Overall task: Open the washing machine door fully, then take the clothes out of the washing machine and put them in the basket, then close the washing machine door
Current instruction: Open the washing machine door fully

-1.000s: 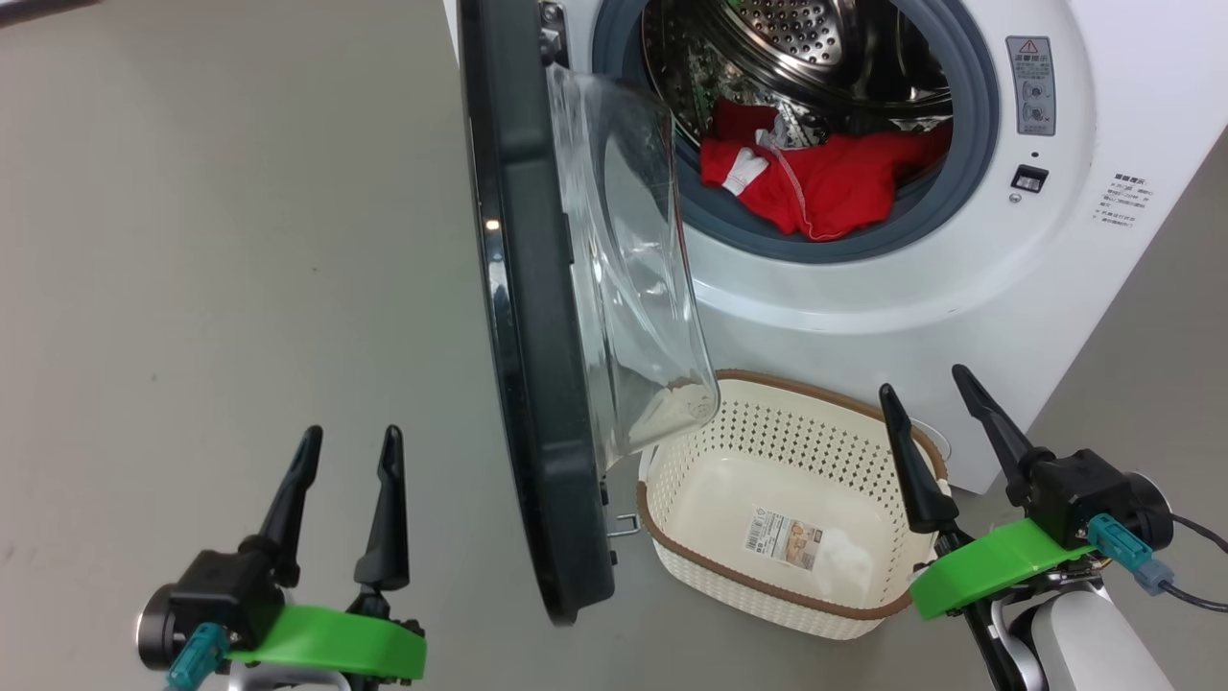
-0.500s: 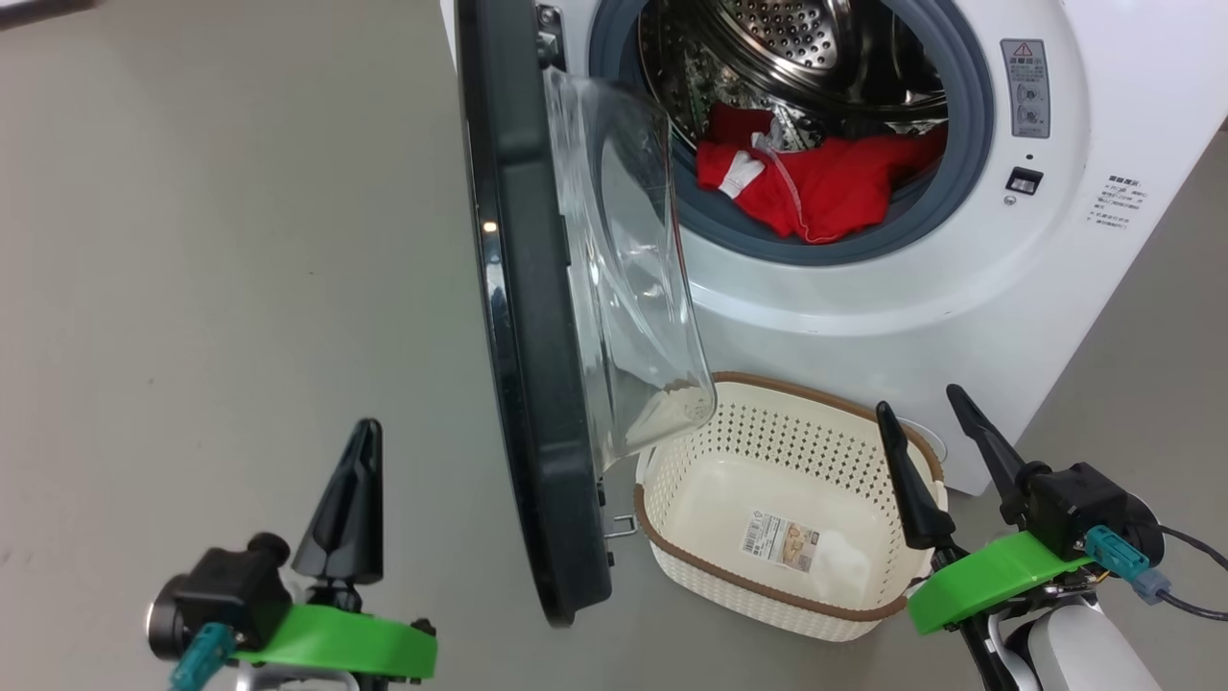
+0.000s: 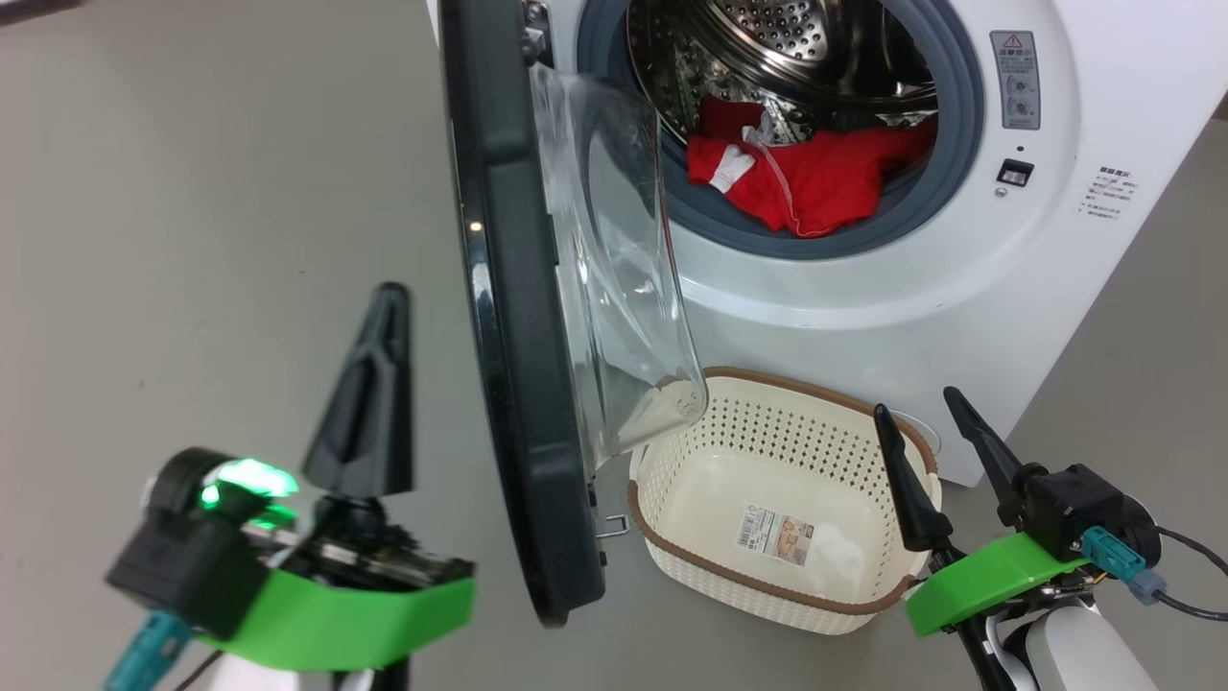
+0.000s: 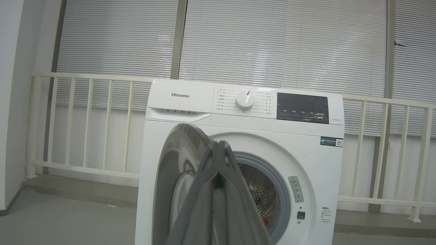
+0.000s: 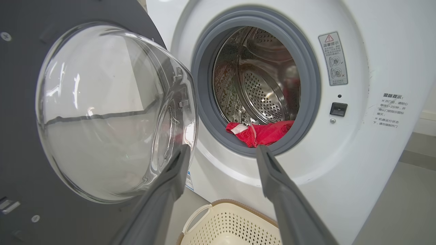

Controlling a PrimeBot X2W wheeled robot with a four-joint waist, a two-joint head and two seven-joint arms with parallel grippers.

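The white washing machine stands ahead with its door swung out edge-on toward me, glass bowl facing the drum. Red clothes lie at the drum's front lip, also in the right wrist view. The cream basket sits on the floor below the opening, holding nothing but its label. My left gripper is shut and raised, left of the door's black rim and apart from it. My right gripper is open by the basket's right rim, its fingers pointing at the opening.
Grey floor spreads to the left of the door. The left wrist view shows the machine's control panel, a white railing and blinds behind it. A small metal latch hook sticks out near the door's lower edge.
My left gripper has shut its fingers, then risen and turned toward the door's outer rim. The right gripper has barely moved. The head view has shifted slightly.
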